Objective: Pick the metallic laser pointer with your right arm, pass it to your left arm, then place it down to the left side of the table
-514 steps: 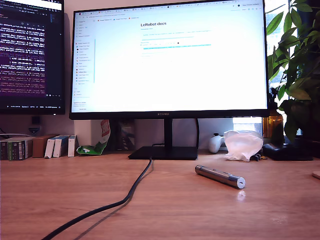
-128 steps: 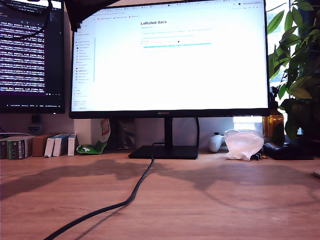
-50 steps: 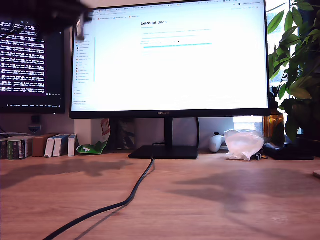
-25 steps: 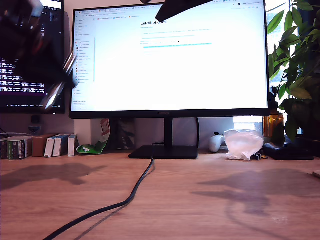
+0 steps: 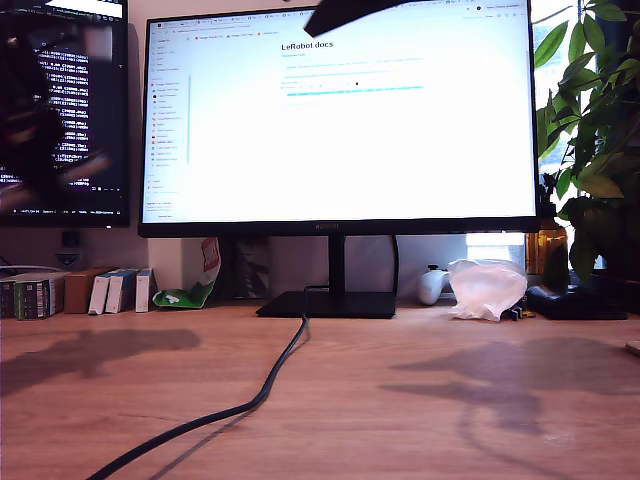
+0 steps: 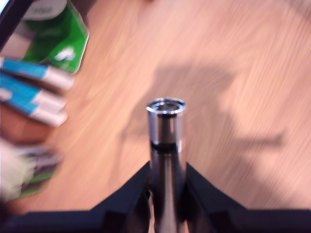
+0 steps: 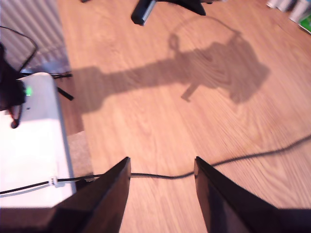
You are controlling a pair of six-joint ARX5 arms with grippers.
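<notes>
Your first end effector [image 6: 166, 194] grips the metallic laser pointer [image 6: 166, 127], long axis straight out beyond its fingertips, above bare desk [image 6: 233, 58] beside small boxes. Second end effector [image 7: 162, 167] open, empty.

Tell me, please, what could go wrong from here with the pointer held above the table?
My first gripper clamps the pointer low on its body, most of it jutting past the fingers, so it might tilt or slip. Small boxes lie near below, so a careless set-down might knock them. The view is blurred by motion, so a fast descent could hit the table.
</notes>
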